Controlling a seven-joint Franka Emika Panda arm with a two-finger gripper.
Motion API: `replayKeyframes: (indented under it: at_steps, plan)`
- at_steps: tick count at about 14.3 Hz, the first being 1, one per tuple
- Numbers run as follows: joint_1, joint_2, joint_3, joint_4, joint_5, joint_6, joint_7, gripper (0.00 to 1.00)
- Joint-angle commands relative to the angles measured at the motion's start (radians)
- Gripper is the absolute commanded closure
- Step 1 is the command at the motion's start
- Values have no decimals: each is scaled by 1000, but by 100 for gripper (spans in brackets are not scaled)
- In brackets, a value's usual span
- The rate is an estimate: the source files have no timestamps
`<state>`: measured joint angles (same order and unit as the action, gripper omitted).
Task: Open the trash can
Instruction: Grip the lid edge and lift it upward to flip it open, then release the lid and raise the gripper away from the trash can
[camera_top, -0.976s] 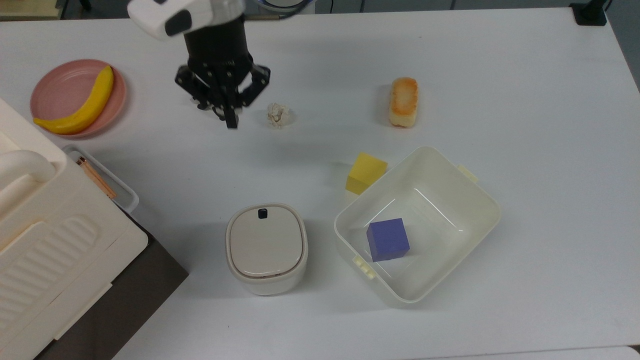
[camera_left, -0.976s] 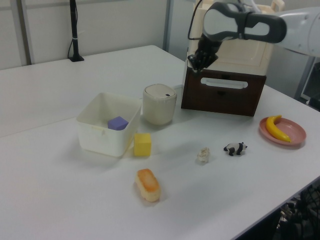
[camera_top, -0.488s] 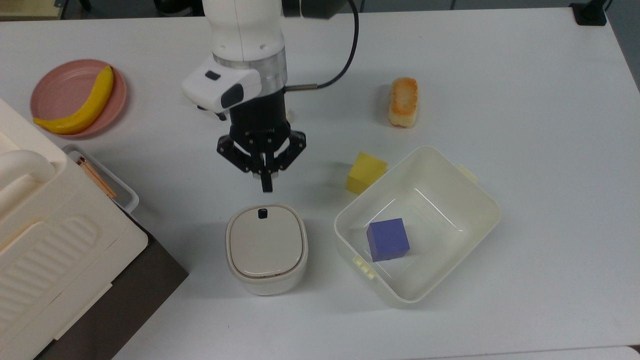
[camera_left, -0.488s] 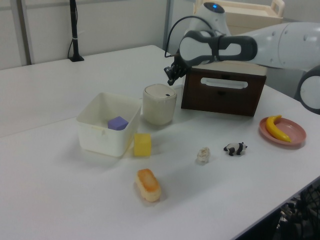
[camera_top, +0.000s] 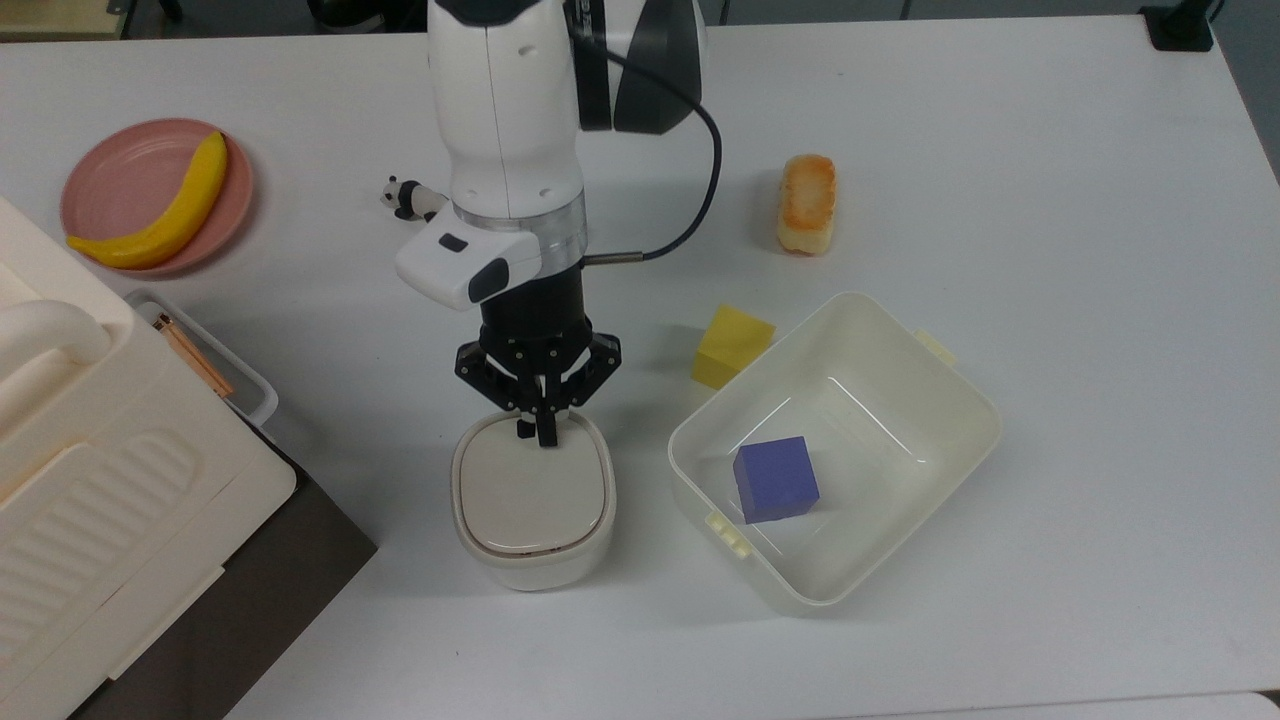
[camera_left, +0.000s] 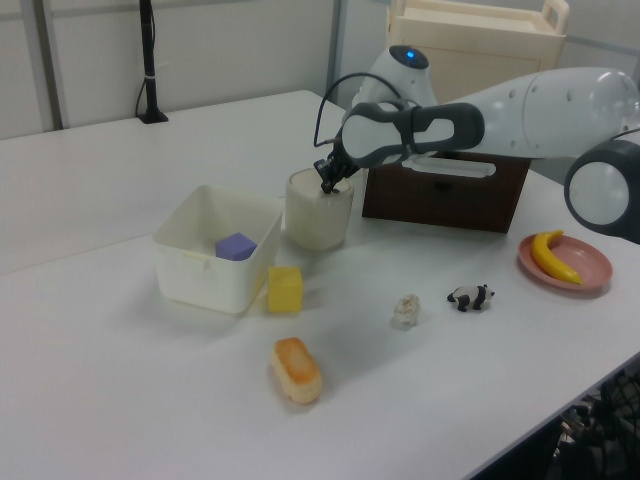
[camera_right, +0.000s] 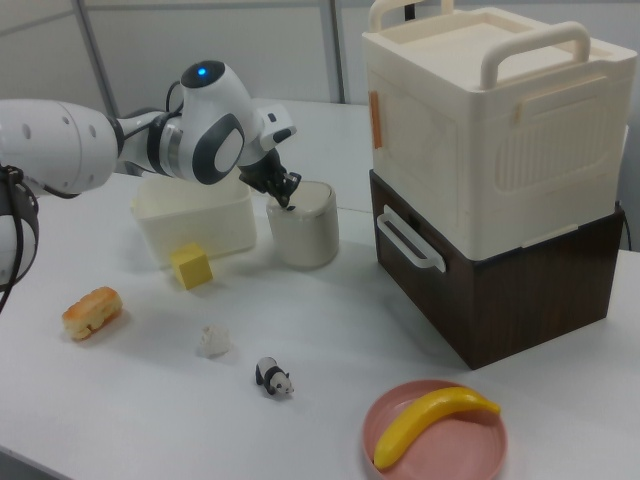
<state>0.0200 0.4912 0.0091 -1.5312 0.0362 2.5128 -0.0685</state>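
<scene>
Small cream-white rounded-square plastic trash can (camera_top: 533, 500) with flat beige hinged lid: standing on the white desk (camera_top: 1050, 180), just at 9 o'clock of the larger cream lidless tub (camera_top: 960, 395) in the top view; lid lying flat, not yet lifted.

Black two-finger gripper (camera_top: 541, 432): having travelled from 12 o'clock of the desk over the past second, now pointing down on the lid's 12 o'clock edge, just beside the still visible black button. Fingers pinched together, holding nothing. Judging the press to be starting, the opening itself pending.

Top view: giving lid outline and fingertip placement, plus a blue cube (camera_top: 776, 479) lying in the tub. Left view: showing a crumpled paper ball (camera_left: 405, 311), hidden under the arm from above. Right view: showing fingertips meeting the lid top, contact depth unclear.
</scene>
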Motion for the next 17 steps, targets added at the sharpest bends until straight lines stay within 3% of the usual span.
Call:
replayKeyframes:
  at_steps: [1,6,15,17]
  plan:
    - [6,20,-8,17,11,29,-16,100]
    - [-2,-83,-24,28,18,-81,7,100]
    - [-78,-304,-24,22,8,-612,1,100]
    - [-75,-342,-24,0,-21,-711,-1,100]
